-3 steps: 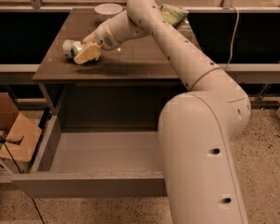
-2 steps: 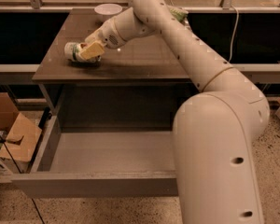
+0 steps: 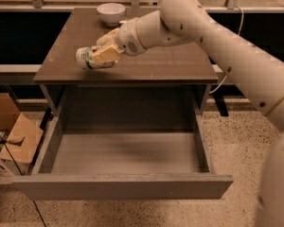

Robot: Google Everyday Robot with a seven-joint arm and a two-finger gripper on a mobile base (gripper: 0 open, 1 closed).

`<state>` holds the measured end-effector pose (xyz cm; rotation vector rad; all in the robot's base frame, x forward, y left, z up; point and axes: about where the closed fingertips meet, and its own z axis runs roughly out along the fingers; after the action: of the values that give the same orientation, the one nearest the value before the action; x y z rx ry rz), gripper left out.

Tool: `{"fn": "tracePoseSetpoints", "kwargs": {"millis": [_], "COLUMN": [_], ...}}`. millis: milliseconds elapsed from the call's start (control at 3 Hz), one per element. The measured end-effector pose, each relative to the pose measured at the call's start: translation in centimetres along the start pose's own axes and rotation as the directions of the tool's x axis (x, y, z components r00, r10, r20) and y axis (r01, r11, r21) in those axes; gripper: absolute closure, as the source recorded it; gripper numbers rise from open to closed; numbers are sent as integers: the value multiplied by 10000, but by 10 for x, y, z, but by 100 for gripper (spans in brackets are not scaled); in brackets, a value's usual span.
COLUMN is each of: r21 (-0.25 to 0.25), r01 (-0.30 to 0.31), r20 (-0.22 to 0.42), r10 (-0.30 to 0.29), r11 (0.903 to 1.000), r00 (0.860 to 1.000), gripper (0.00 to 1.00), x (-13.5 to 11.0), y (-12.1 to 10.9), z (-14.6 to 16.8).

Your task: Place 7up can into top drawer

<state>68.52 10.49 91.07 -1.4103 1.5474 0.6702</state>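
7up can (image 3: pixel 86 58), small, silver-white with green markings, lies on its side in the gripper (image 3: pixel 101 56). The tan fingers (image 3: pixel 108 52) are clamped around its right half, so that end is hidden. It sits over the front-left part of the dark brown tabletop (image 3: pixel 170 63); it is lifted clear of the surface. The wide grey top drawer (image 3: pixel 123 186) is pulled out below, plain grey inside. A small white bowl (image 3: pixel 110 12) sits at the table's back edge. The cream robot arm (image 3: pixel 217 37) is cut off at right, and a cardboard box (image 3: pixel 12 138) is cropped at left.
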Motion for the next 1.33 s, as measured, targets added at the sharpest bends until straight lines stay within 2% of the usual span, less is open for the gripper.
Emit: {"fn": "tracePoseSetpoints", "kwargs": {"millis": [333, 667, 1000, 1333], "r21": [430, 474, -97, -288], "r01": [59, -619, -1888, -2779], "r20": [49, 88, -216, -187], "r10": [-61, 615, 1885, 2774], "r11": [9991, 9970, 9820, 9602], "r00": [10000, 9981, 9818, 9606], "gripper": [100, 100, 100, 100], "x": [11, 35, 87, 124], "y": [36, 86, 150, 174], "z": [-38, -65, -74, -65]}}
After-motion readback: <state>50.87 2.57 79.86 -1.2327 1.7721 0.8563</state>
